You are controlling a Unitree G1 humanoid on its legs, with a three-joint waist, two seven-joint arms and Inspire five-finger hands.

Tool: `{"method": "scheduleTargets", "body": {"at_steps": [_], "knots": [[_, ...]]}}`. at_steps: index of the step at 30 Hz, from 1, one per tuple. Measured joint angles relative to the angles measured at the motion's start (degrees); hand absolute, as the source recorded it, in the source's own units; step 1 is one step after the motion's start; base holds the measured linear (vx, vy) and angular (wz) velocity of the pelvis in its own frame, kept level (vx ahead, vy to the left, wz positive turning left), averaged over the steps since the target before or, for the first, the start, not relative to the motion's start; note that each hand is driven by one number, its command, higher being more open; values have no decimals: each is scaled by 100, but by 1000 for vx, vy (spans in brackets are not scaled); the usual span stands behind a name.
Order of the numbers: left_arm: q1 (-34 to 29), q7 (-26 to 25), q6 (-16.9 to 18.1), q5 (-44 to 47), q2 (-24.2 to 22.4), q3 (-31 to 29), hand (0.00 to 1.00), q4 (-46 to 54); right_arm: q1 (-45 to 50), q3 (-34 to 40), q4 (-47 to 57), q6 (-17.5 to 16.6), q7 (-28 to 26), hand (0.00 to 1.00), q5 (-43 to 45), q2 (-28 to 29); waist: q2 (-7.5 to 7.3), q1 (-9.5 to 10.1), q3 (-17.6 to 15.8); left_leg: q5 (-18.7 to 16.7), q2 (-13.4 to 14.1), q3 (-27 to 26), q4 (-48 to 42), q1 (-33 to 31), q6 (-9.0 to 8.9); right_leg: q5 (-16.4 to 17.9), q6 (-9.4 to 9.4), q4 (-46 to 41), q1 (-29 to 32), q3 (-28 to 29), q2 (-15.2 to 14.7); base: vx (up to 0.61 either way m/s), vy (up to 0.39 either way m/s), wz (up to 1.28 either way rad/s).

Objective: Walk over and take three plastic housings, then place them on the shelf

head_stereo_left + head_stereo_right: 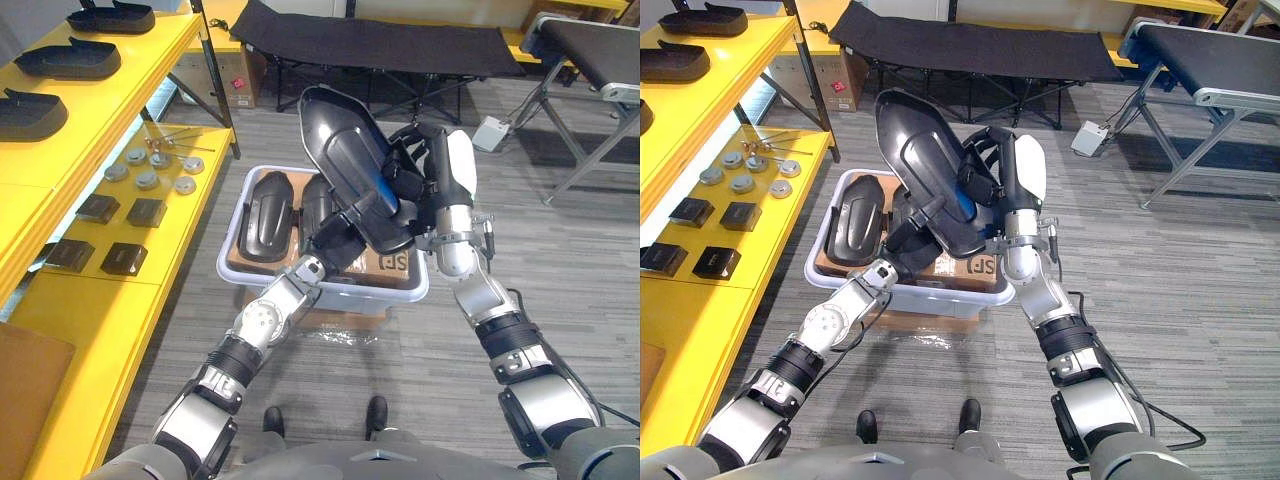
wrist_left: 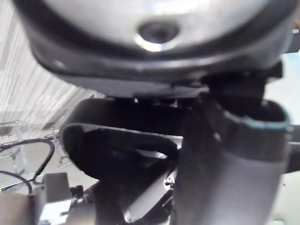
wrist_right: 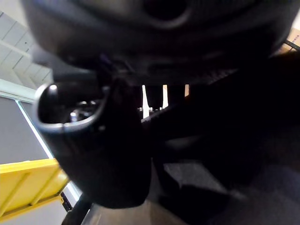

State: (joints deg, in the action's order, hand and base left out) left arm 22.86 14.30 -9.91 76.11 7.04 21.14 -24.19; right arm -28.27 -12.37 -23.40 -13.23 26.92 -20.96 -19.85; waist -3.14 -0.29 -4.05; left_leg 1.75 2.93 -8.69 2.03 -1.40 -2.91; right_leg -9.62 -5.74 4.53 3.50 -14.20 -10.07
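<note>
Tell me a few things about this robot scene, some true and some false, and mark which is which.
1. The left hand and right hand hold one black housing above the bin. True.
2. The bin is empty. False: two more housings lie in it.
3. The yellow shelf stands on the robot's right. False: it is on its left.
4. Similar dark shells already lie on the shelf's top level. True.

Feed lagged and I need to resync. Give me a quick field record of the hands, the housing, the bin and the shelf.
held housing: black, tilted, above the bin
left robot hand: curled on its lower end
right robot hand: gripping its right edge
housings in bin: two visible, lying on cardboard
shelf: yellow, on robot's left
shelved housings: on upper level
</note>
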Motion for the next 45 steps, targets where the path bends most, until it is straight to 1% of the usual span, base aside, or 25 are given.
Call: {"method": "scheduleTargets", "body": {"at_steps": [2,6,10,12,15,16,17,19,21,22,24,27,32,36,39,42,43,45], "knots": [[0,-96,1,-53,0,33,100,14,8,-26,-9,-1,11,0,6,0,0,-2,25,2,24,2,-4,3,3,-1,1,0,-3,2,-2,-37,-24,0],[0,-526,-73,-516,-51,238,100,83,30,-169,-8,-2,11,0,126,78,-2,4,44,6,34,-1,-2,18,0,-1,2,1,-13,2,7,0,0,0],[-5,-705,-184,-931,-52,520,100,79,29,-294,-8,-4,9,0,220,232,-2,10,45,11,51,-14,7,30,-7,-3,4,1,-11,3,23,0,0,0],[-9,-952,-189,-1128,-54,613,100,57,26,-386,-7,-8,1,0,229,230,-4,13,46,12,53,-25,18,49,-9,-5,6,1,-18,13,27,-2,-9,-2],[-11,-1213,-144,-1107,-93,612,100,-35,26,-462,-6,-9,-17,0,352,230,-4,13,46,12,53,-33,23,74,-9,-5,7,1,-36,19,29,-1,-3,-1],[-12,-1391,-76,-1084,-130,611,0,-98,24,-514,6,-9,-27,0,443,230,-4,15,46,12,53,-33,24,78,-9,-5,7,1,-39,19,29,0,0,0],[-12,-1420,-42,-1070,-144,612,0,-118,24,-515,6,-9,-34,0,445,232,-4,16,46,12,53,-33,24,78,-9,-5,7,1,-40,19,29,0,0,0],[-16,-1618,204,-818,-216,604,0,-300,24,-539,20,-8,-96,0,449,248,-4,16,46,11,53,-33,25,77,-9,-4,7,1,-38,20,30,0,0,0],[-27,-1760,378,-672,-246,594,0,-365,26,-576,77,-9,-139,0,456,272,-4,10,46,11,54,-37,25,75,-9,-4,7,2,-33,24,30,0,0,0],[-35,-1784,425,-624,-261,580,0,-377,26,-590,96,-8,-146,0,456,278,-4,9,46,11,54,-38,25,75,-9,-4,7,2,-33,27,31,0,0,0],[-48,-1829,687,-468,-295,543,0,-401,39,-634,172,-9,-173,0,456,326,-4,10,46,11,54,-40,26,74,-10,-4,7,2,-30,31,31,0,0,0],[-68,-1867,972,-368,-386,418,0,-466,55,-611,186,-8,-156,0,568,455,-4,8,46,10,53,-62,28,73,-10,-4,7,2,-17,49,29,0,0,-1],[-234,-1634,996,-351,-453,422,0,-463,292,-509,363,-8,-161,0,570,489,-10,8,47,9,53,-71,40,73,-11,-4,7,2,-9,53,29,0,0,0],[-346,-1610,1042,-372,-529,430,0,-464,490,-380,408,-10,-133,0,574,671,-14,-23,47,8,54,-96,47,75,-12,-4,7,1,5,64,29,0,0,-3],[-401,-1531,1076,-369,-546,429,0,-464,540,-381,418,-97,-134,0,577,671,-18,-33,46,8,57,-102,47,83,-12,-3,7,1,1,66,29,0,0,0],[-512,-1325,1115,-380,-551,430,0,-463,730,-382,606,-157,-128,0,573,692,-44,-15,59,7,58,-101,47,88,-14,-1,8,1,-5,63,29,0,0,0],[-538,-1307,1127,-411,-551,429,0,-463,757,-381,609,-175,-125,100,571,706,-58,-15,69,7,58,-101,47,88,-14,0,8,1,-5,63,28,0,0,0],[-576,-1317,1166,-586,-552,430,0,-463,849,-329,609,-226,-116,100,573,777,-114,-11,91,7,58,-100,47,88,-14,1,10,1,-6,60,27,0,0,0]]}}
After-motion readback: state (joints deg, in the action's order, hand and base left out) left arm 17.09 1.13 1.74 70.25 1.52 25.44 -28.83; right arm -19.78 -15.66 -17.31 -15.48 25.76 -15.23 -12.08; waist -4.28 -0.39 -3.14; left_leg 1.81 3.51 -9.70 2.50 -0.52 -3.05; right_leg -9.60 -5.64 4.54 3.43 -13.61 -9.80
